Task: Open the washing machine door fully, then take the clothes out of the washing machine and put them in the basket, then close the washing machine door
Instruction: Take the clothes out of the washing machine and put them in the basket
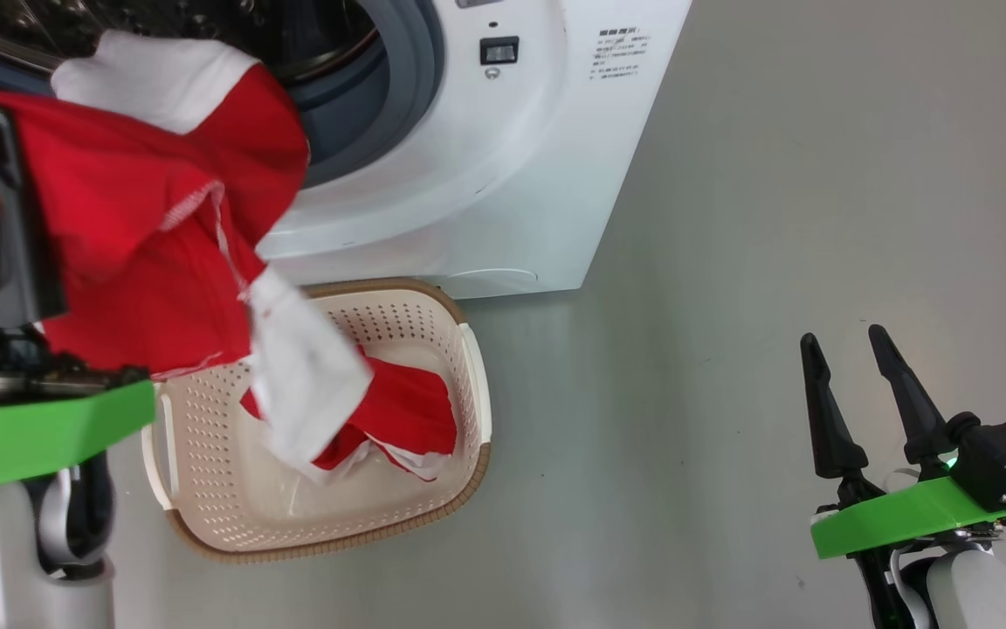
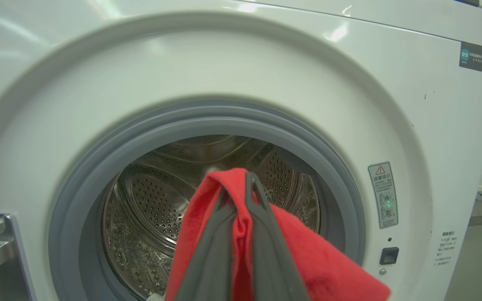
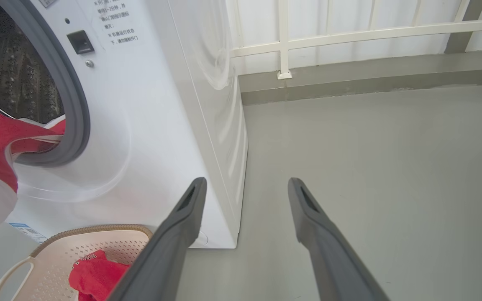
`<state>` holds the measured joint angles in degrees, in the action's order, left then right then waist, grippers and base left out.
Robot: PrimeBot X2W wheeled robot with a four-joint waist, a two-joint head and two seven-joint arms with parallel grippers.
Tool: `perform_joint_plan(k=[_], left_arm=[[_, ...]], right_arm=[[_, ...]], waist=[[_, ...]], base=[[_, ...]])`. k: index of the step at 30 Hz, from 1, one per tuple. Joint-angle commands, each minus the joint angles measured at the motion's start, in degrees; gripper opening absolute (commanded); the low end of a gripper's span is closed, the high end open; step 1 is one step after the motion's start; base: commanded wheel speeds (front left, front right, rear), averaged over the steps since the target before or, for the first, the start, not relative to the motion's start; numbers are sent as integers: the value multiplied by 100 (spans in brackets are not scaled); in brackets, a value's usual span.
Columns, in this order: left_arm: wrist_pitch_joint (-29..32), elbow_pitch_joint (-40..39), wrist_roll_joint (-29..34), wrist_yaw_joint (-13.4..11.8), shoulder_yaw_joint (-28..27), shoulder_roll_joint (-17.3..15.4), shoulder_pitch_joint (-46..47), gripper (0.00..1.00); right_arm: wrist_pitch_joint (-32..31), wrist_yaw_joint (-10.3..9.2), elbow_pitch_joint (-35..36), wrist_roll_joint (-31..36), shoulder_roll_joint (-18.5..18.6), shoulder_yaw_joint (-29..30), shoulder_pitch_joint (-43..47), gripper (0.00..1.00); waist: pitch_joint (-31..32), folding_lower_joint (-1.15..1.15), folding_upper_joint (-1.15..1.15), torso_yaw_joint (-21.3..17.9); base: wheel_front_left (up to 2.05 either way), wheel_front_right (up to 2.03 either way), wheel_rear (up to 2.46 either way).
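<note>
left gripper (image 2: 237, 188) clamped on red garment (image 1: 136, 227) at washing machine (image 1: 503, 175) drum opening, garment's white end hanging over basket (image 1: 478, 367) just in front of machine, second red piece (image 1: 407, 406) lying in basket, right gripper (image 1: 844, 339) fingers apart, empty, well right of machine

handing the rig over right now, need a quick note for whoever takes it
Left gripper: shut on a red garment, held at the washing machine opening, its white end hanging over the basket.
Right gripper: open, holding nothing, over the floor.
Done: opening uncovered; one red piece lies in the basket.
Left: drop the held garment into the basket, check the drum (its bottom is hidden by the cloth), then close the door.
</note>
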<state>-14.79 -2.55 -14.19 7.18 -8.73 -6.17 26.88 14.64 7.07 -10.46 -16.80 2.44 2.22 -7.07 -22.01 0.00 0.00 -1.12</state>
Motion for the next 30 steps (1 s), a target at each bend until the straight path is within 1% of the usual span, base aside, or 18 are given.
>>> perform_joint_plan(k=[1,6,12,17,22,25,27,30], left_arm=[[-21,-61,41,30,-99,-165,-104,0],[-21,364,47,30,41,-150,-324,0],[-21,1306,35,30,264,-123,-477,0],[-21,2089,5,31,509,-176,-310,0],[-21,2826,-52,31,760,-271,46,0],[-21,3221,-65,31,857,-300,285,9],[-21,3493,-45,31,929,-325,442,17],[-21,3865,-34,31,1063,-378,710,24]], right_arm=[[36,42,143,38,43,-142,55,100],[36,42,163,-1,43,-163,25,100],[36,42,195,-53,43,-217,-57,100],[36,42,249,-77,43,-227,-177,100],[36,42,303,-43,43,-242,-307,100],[36,42,351,-21,43,-231,-386,100],[36,42,378,-4,43,-225,-436,100],[36,42,422,10,43,-208,-530,100]], waist=[[-24,0,0,-14],[-137,0,0,-47],[-418,0,0,-68],[-735,0,0,-82],[-1135,0,0,-74],[-1364,0,0,-72],[-1503,0,0,-72],[-1708,0,0,-75]], base=[[0,0,0],[0,0,0],[0,0,0],[0,0,0],[0,0,0],[0,0,0],[0,0,0],[0,0,0]])
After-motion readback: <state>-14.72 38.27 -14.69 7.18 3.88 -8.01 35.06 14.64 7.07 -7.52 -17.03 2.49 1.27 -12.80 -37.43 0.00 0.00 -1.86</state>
